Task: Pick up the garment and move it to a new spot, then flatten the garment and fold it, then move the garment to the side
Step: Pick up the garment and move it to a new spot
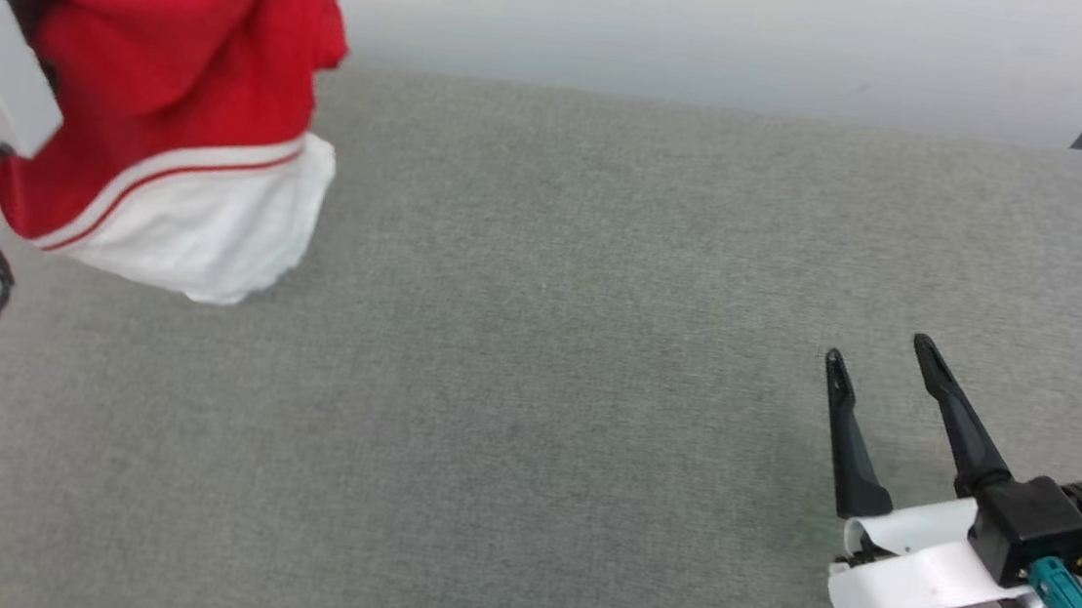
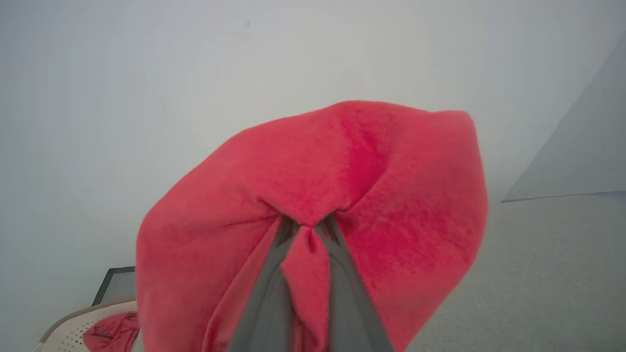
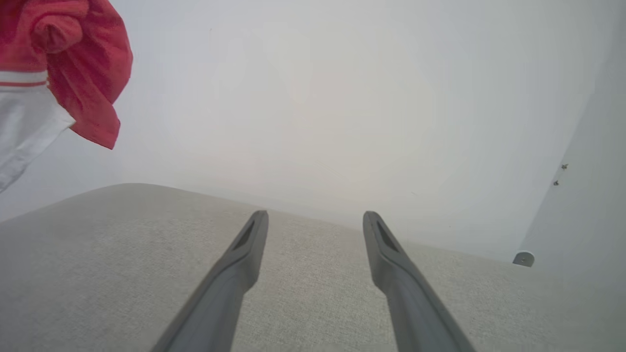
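Red cloth of the shirt hangs bunched over the far left part of the grey table, its white sleeve with red striped trim drooping lowest; whether it touches the table I cannot tell. The left gripper is clenched on a fold of the shirt, red fabric pinched between its dark fingers and draped over them. Over the table's near right part the right gripper is released, its prongs spread wide with nothing between them
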You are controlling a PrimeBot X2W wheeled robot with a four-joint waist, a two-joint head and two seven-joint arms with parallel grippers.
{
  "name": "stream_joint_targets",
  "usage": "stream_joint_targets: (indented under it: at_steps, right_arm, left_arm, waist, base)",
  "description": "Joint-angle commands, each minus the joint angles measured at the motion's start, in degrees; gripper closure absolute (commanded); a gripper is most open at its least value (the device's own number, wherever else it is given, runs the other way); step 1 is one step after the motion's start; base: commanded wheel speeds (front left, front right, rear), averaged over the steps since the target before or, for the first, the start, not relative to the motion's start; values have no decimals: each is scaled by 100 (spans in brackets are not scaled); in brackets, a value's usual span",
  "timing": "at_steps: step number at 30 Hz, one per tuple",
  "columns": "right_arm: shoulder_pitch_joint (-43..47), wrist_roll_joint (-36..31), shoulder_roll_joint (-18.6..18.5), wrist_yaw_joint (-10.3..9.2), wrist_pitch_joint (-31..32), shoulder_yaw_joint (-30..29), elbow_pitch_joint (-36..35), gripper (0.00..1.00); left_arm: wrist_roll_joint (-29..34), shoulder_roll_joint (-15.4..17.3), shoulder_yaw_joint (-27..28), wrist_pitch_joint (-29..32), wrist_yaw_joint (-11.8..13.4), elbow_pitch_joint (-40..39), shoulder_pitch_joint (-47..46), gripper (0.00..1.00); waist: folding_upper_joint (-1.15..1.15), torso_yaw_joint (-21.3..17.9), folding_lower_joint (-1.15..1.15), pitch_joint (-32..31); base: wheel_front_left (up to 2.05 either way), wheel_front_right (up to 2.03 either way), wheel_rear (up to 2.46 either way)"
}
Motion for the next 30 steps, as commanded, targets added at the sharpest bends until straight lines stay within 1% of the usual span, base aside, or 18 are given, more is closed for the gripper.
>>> stream_joint_targets:
  at_steps: [1, 8, 13, 19, 24, 30]
  right_arm:
    - [81, -32, 3, 0, -6, -52, -3, 0]
    - [236, -110, 30, 0, -5, -556, -42, 0]
    - [325, -166, 44, -1, -5, -994, -28, 0]
    - [375, -192, 60, -1, -6, -1375, 0, 0]
    - [329, -15, 64, -1, -6, -1491, 48, 0]
    - [232, 188, 64, -1, -5, -1432, 120, 0]
  left_arm:
    - [-39, -33, -15, 18, 10, -96, 75, 100]
    - [-305, -186, -174, 426, 120, -1004, 473, 100]
    - [-470, -352, -417, 714, 194, -1601, 766, 100]
    - [-587, -536, -790, 1029, 267, -2151, 975, 100]
    - [-568, -651, -1172, 1262, 277, -2361, 1130, 100]
    - [-504, -697, -1572, 1424, 191, -2208, 1368, 100]
  waist:
    - [0, -135, 0, -97]
    - [0, -559, 0, -111]
    - [0, -916, 0, -55]
    - [0, -1356, 0, 86]
    - [0, -1659, 0, 278]
    - [0, -1890, 0, 496]
  base:
    - [0, 0, 0]
    - [0, 0, 0]
    - [0, 0, 0]
    - [0, 0, 0]
    - [0, 0, 0]
    - [0, 0, 0]
